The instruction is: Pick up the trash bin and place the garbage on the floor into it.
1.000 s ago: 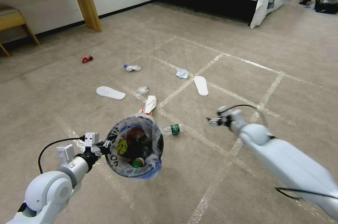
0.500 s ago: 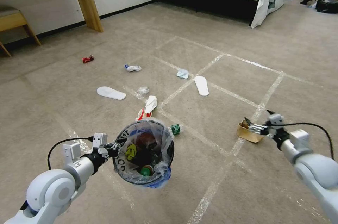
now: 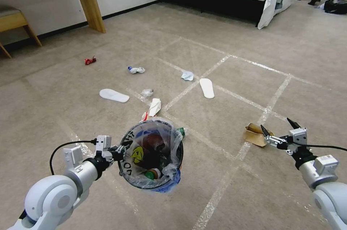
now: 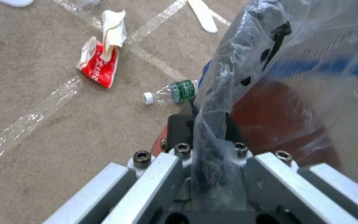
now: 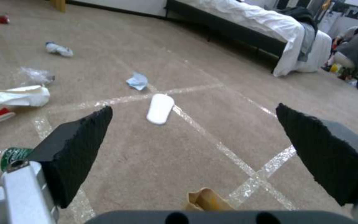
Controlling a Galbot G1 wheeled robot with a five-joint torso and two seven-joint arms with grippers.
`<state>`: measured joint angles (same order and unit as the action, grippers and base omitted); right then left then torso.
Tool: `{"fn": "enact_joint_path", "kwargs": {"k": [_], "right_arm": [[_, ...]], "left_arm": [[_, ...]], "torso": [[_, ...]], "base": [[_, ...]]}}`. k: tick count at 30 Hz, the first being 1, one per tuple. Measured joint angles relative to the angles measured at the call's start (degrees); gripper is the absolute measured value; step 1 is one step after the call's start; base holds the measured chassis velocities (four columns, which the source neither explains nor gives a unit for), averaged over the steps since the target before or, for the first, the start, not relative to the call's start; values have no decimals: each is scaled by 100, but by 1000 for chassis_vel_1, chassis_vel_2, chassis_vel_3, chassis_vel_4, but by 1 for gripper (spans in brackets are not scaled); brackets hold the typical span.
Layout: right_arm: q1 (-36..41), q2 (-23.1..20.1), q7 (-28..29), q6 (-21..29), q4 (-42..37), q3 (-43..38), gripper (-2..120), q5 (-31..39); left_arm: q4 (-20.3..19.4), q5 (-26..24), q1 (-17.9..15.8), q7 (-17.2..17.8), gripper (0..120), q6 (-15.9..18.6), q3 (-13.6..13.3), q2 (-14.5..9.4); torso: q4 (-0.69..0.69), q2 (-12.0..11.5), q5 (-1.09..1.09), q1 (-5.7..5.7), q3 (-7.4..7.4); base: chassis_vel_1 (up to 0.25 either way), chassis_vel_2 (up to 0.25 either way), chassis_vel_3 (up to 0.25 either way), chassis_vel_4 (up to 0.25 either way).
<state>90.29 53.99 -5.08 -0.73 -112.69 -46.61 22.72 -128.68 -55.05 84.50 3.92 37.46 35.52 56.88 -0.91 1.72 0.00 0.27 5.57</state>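
Over the carpet, head view: the left tool (image 3: 121,149) pinches the left rim of the trash bin (image 3: 151,156) and holds it off the floor; the bin has drifted a little toward the robot's right over the last second.
Right arm, head view: the right tool (image 3: 280,131) has swung from the middle of the floor out to the tan paper bowl (image 3: 254,134), and its fingers, half a second ago close on the bowl, now stand spread just beside it.
Left wrist view: left tool (image 4: 210,130) clamped on the bag-lined bin rim; red-white carton (image 4: 100,60) and green-labelled bottle (image 4: 172,92) lie on the floor below.
Right wrist view: spread pads (image 5: 73,149) frame the floor, bowl (image 5: 206,200) at their base.
Meaning: bowl ungrasped, litter remains scattered.
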Motion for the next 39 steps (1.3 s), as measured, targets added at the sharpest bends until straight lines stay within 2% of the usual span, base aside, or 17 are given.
{"fn": "enact_joint_path", "kwargs": {"k": [12,28,39], "right_arm": [[69,158,-64,-128,-56,77,100,-90],[291,192,-354,-209,-163,-134,100,-37],[232,197,-349,-231,-145,-9,100,-56]], "left_arm": [[-128,153,140,-7,1,-31,53,42],[-137,203,143,-41,1,-65,21,87],[-128,208,154,-47,1,-89,48,57]], "torso": [[0,0,1,0,0],[0,0,0,-1,-1],[0,0,-1,1,2]], "base": [[0,0,0,0],[-9,6,6,-5],[-191,188,195,-180]]}}
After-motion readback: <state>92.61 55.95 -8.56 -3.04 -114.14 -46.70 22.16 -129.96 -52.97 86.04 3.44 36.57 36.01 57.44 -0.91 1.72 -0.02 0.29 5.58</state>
